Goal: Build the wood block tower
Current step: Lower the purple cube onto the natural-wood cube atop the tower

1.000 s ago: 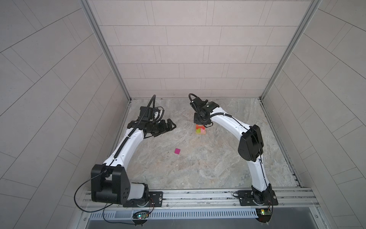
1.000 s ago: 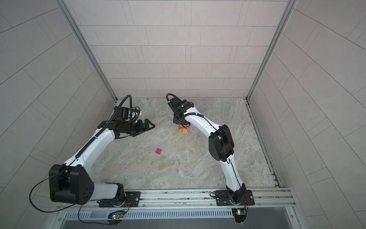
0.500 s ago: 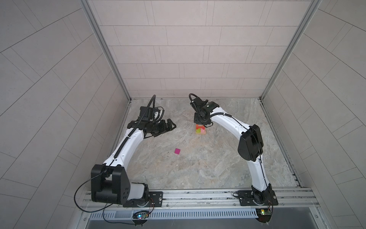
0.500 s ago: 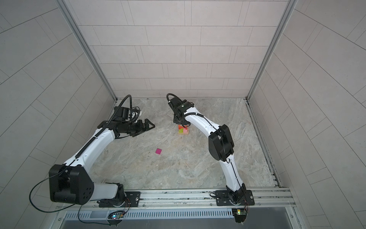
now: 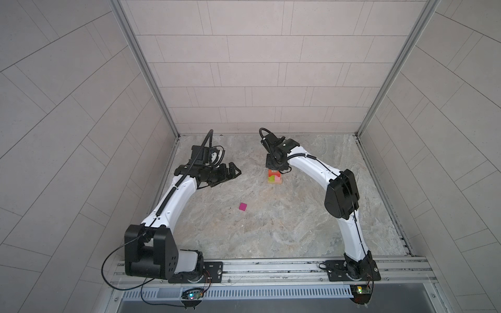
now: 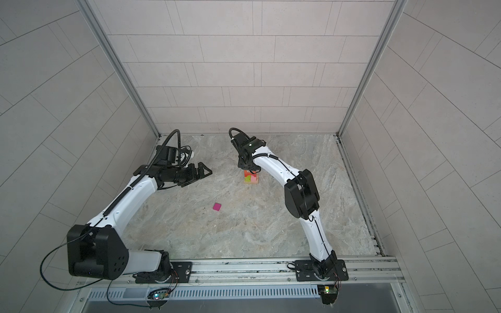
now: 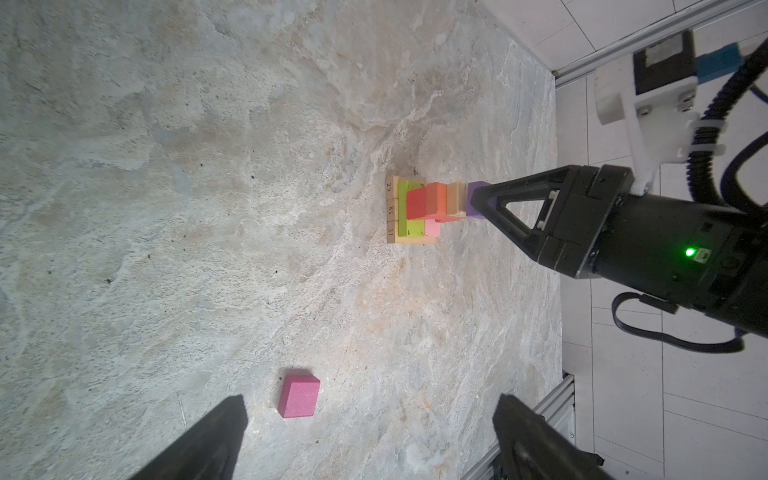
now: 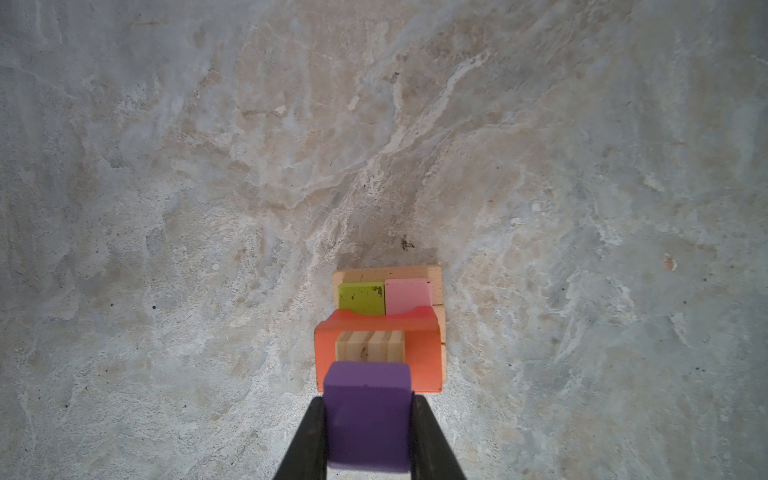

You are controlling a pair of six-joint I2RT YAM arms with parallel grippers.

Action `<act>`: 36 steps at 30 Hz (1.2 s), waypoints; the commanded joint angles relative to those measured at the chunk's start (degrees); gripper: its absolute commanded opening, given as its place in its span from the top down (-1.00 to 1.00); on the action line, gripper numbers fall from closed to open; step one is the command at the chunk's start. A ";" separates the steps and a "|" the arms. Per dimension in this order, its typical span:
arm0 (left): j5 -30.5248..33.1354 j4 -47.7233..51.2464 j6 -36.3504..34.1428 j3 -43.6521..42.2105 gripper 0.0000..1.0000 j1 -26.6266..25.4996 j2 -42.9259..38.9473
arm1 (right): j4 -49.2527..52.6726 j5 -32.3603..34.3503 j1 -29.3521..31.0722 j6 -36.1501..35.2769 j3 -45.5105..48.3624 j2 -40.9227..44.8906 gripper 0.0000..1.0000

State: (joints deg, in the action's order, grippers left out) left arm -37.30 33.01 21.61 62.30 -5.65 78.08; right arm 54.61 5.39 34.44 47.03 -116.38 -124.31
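My right gripper [image 7: 478, 203]: clamped on purple cube [image 8: 368, 411].
Care: I centre it over ridged tan piece [image 8: 370, 345], lower straight, release softly.
My left gripper [image 7: 370, 401]: apart, empty.

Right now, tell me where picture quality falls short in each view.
In both top views wide-angle distortion stretches the side-wall tiles and the tower is tiny; in the left wrist view the magenta cube is sharp, the left tool dark and soft; in the right wrist view the purple cube looks soft, corners darkened.
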 commanded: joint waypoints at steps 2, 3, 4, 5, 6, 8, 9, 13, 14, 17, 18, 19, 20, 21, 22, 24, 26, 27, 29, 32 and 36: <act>-0.41 -0.41 0.14 -0.63 -0.99 0.07 -1.39 | 0.75 0.66 -0.19 0.91 -1.40 -1.20 0.84; -0.42 -0.41 0.17 -0.64 -0.99 -0.05 -1.43 | 0.73 0.67 -0.19 0.90 -1.40 -1.24 0.84; -0.43 -0.41 0.14 -0.61 -0.99 -0.01 -1.38 | 0.68 0.64 -0.29 0.88 -1.44 -1.36 0.84; -0.41 -0.43 0.18 -0.60 -0.99 0.03 -1.40 | 0.70 0.58 -0.28 0.90 -1.40 -1.45 0.83; -0.45 -0.41 0.13 -0.64 -1.00 0.03 -1.38 | 0.68 0.62 -0.29 0.92 -1.40 -1.50 0.82; -0.43 -0.41 0.13 -0.61 -0.99 0.05 -1.36 | 0.50 0.67 -0.25 0.92 -1.40 -1.58 0.82; -0.41 -0.50 0.17 -0.60 -0.99 0.03 -1.36 | 0.45 0.69 -0.32 0.95 -1.40 -1.63 0.82; -0.57 -0.54 0.18 -0.61 -0.99 0.03 -1.42 | 0.26 0.69 -0.26 0.88 -1.65 -1.81 0.81; -0.51 -0.47 0.17 -0.63 -0.99 0.03 -1.38 | 0.25 0.64 -0.27 0.88 -1.73 -1.90 0.81; -0.41 -0.49 0.19 -0.62 -0.99 0.03 -1.36 | 0.24 0.59 -0.30 0.88 -1.75 -2.12 0.81; -0.41 -0.50 0.15 -0.60 -0.99 0.01 -1.38 | 0.25 0.58 -0.25 0.88 -1.75 -2.16 0.81; -0.41 -0.50 0.19 -0.61 -0.99 0.03 -1.37 | 0.24 0.50 -0.26 0.88 -1.77 -2.25 0.81; -0.43 -0.53 0.12 -0.63 -0.99 0.08 -1.36 | 0.26 0.50 -0.27 0.86 -1.75 -2.25 0.81; -0.41 -0.50 0.18 -0.60 -0.99 0.03 -1.38 | 0.25 0.50 -0.26 0.88 -1.66 -2.25 0.81; -0.40 -0.50 0.14 -0.60 -0.99 -0.03 -1.36 | 0.31 0.49 -0.25 0.88 -1.66 -2.25 0.81; -0.45 -0.47 0.19 -0.72 -0.99 0.08 -1.42 | 0.36 0.49 -0.29 0.75 -1.66 -2.25 0.81; -0.39 -0.45 0.13 -0.60 -0.99 -0.01 -1.36 | 0.37 0.44 -0.25 0.79 -1.67 -2.19 0.81; -0.39 -0.49 0.14 -0.66 -0.99 0.07 -1.42 | 0.40 0.45 -0.30 0.78 -1.66 -2.16 0.82; -0.37 -0.50 0.19 -0.78 -0.99 0.04 -1.40 | 0.37 0.45 -0.31 0.79 -1.73 -1.99 0.81; -0.33 -0.50 0.17 -0.73 -0.99 0.02 -1.40 | 0.38 0.50 -0.35 0.70 -1.84 -1.82 0.81; -0.38 -0.54 0.18 -0.71 -0.99 0.02 -1.43 | 0.38 0.47 -0.53 0.63 -1.84 -1.71 0.81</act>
State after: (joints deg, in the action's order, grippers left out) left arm -37.30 32.84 21.61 62.19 -5.65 78.08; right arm 54.06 5.19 34.28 47.00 -116.95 -125.67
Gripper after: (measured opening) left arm 0.996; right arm 0.264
